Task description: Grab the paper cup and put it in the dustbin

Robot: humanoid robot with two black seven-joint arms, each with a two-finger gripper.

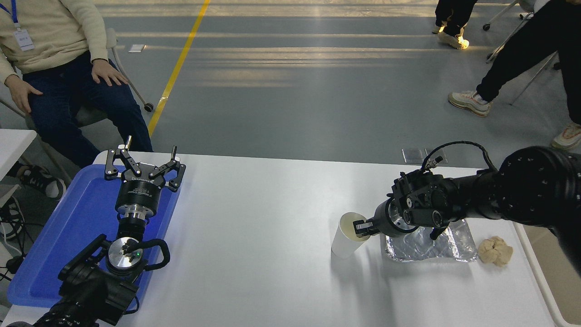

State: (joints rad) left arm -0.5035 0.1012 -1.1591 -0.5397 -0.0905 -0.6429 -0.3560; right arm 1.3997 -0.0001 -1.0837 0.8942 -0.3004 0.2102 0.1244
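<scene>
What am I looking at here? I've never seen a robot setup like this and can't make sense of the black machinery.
This is one picture, taken from a camera high on a humanoid robot, looking down over its white table. The black machinery is its two arms. The left gripper rests open over a flat blue tray at the lower left and does no work here. The right gripper reaches in from the right and has pinched the rim of a white paper cup, one finger inside the mouth; the cup leans over, tilted toward the gripper. Next to it lie a crumpled silver foil tray and a tan paper ball. The beige strip at the far right edge is the dustbin, where the cup belongs. A person sits beyond the table at the upper left; other legs cross the floor behind.
</scene>
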